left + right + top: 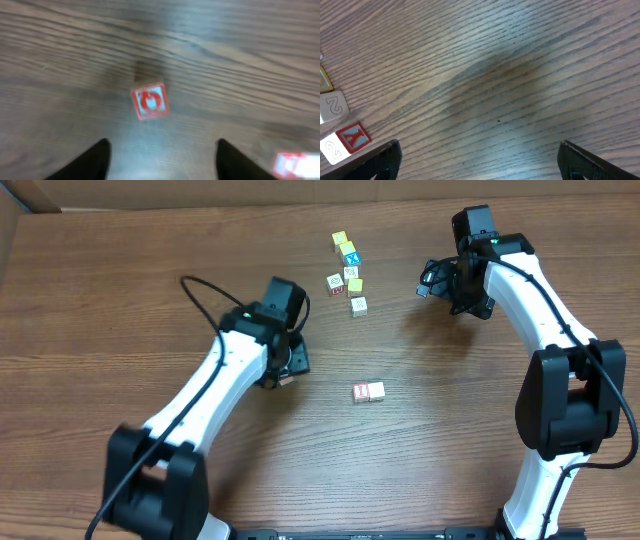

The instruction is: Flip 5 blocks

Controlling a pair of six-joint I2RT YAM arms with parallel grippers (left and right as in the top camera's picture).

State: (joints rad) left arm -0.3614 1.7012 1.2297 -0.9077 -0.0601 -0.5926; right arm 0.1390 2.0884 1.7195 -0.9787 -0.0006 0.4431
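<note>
Left pincer (pixel 162 146) released; red-faced block (pixel 149 101) lies free on table (pixel 450 430) just ahead of it, left of centre. Right pincer (pixel 479 150) wide, empty. Step: set-down, judged. Next: lift clear, approach far-edge blocks (pixel 358 305).

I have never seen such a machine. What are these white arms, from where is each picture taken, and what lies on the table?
Two robot arms stand at a wooden table, each ending in a two-finger gripper. One picture comes from above; the other two from wrist cameras, whose dark bottom shapes are fingers. A group of small cubes lies far back, two blocks side by side in the middle. The left gripper is open near a red-bordered block; the right gripper is open too. Nothing is held.
</note>
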